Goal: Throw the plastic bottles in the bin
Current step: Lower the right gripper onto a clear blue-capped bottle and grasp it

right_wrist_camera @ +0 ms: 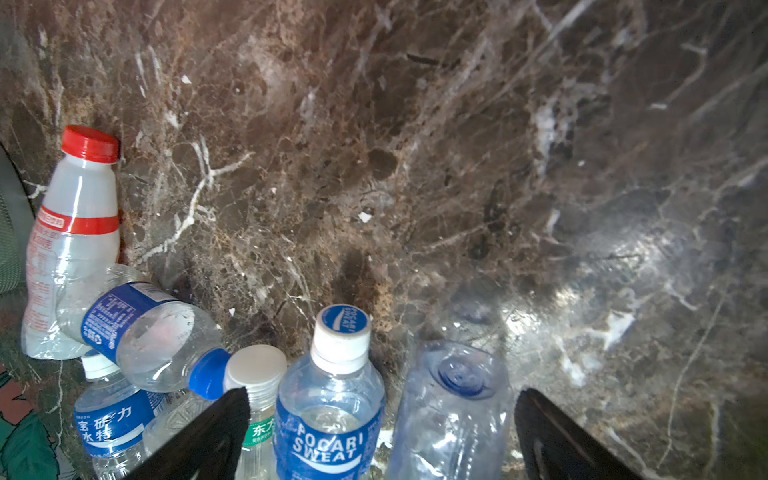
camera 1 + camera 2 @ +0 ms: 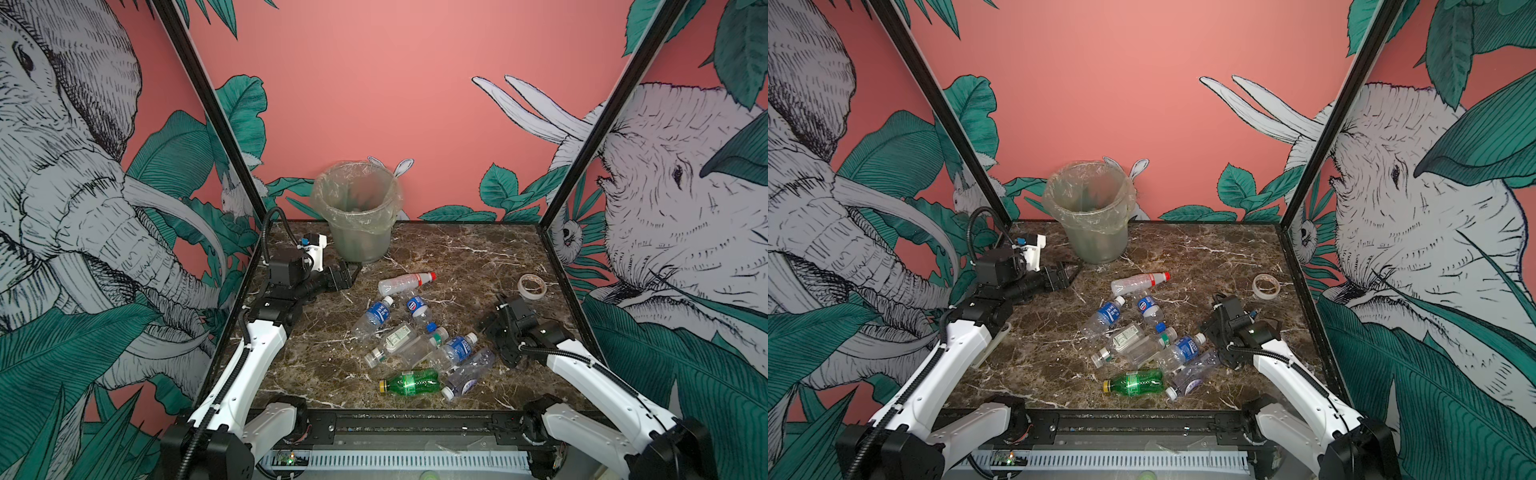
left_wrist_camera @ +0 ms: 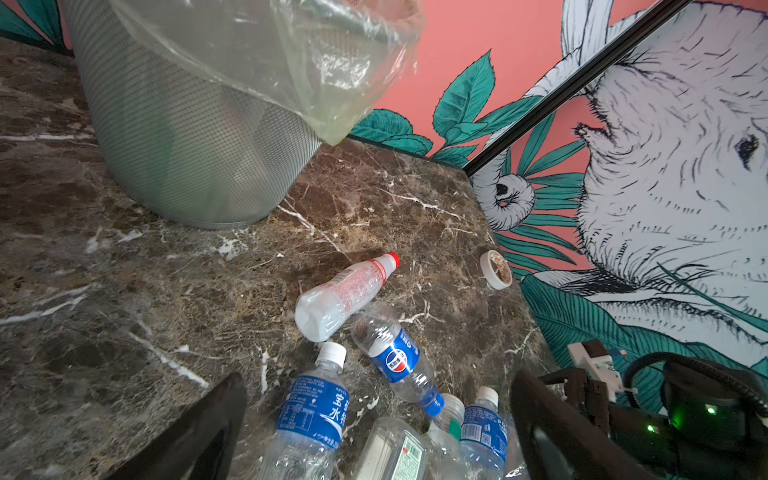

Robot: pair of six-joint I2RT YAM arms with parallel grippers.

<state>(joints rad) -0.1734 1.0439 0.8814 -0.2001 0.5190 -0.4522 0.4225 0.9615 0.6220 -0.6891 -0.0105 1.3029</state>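
The bin (image 2: 357, 212) (image 2: 1090, 212) stands at the back of the marble table, a clear bag folded over its rim. Several plastic bottles lie in a loose pile mid-table: a red-capped one (image 2: 405, 282) (image 3: 345, 291) at the far side, blue-labelled ones (image 2: 374, 316) (image 2: 457, 349), a green one (image 2: 411, 382) nearest the front. My left gripper (image 2: 347, 276) (image 3: 378, 380) is open, raised beside the bin, facing the pile and holding nothing. At the pile's right edge my right gripper (image 2: 494, 316) (image 1: 382, 392) is open; in the right wrist view a Pocari Sweat bottle (image 1: 332, 415) and a clear bottle (image 1: 453, 411) show between its fingers.
A beige ring of tape (image 2: 532, 286) (image 3: 496, 269) lies at the back right, near the black frame post. Printed walls close off the table on three sides. The bin's mesh wall (image 3: 187, 137) is close to my left gripper.
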